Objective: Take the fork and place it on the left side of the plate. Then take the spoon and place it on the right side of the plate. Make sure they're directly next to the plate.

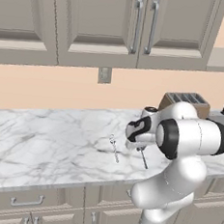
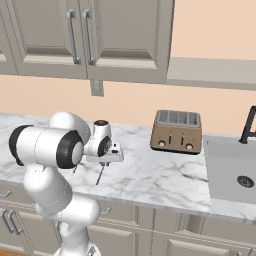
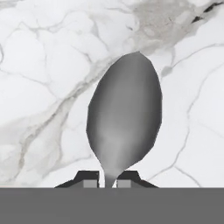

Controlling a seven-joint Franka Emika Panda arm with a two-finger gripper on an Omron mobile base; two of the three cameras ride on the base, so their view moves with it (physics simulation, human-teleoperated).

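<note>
Gripper: in my hand view the gripper (image 3: 107, 178) sits at bottom centre, its two dark fingertips (image 3: 87, 178) drawn in close on either side of the spoon's neck; the jaws are nearly together and I read them as pinching the spoon. In the left base view the gripper (image 1: 140, 148) is right of centre, low over the counter; in the right base view it (image 2: 104, 162) is left of centre.
Spoon: I see the spoon (image 3: 124, 116) with its dark oval bowl in the middle of the hand view, narrowing down into the gap between the tips. Its dark handle (image 1: 143, 158) slants toward the lower right below the hand in the left base view; in the right base view it (image 2: 100, 175) slants toward the lower left.
Fork: pale fork (image 1: 114, 148) lies flat on the counter, just left of the spoon in the left base view, apart from it.
Counter: white marble with grey veins (image 1: 43, 141).
Toaster: brown toaster (image 2: 177, 131) at centre right of the right base view, well apart from the gripper.
Sink: grey sink (image 2: 235, 170) at the right edge, dark faucet (image 2: 248, 125) behind it.
Writing: I can read no brand or label anywhere.
</note>
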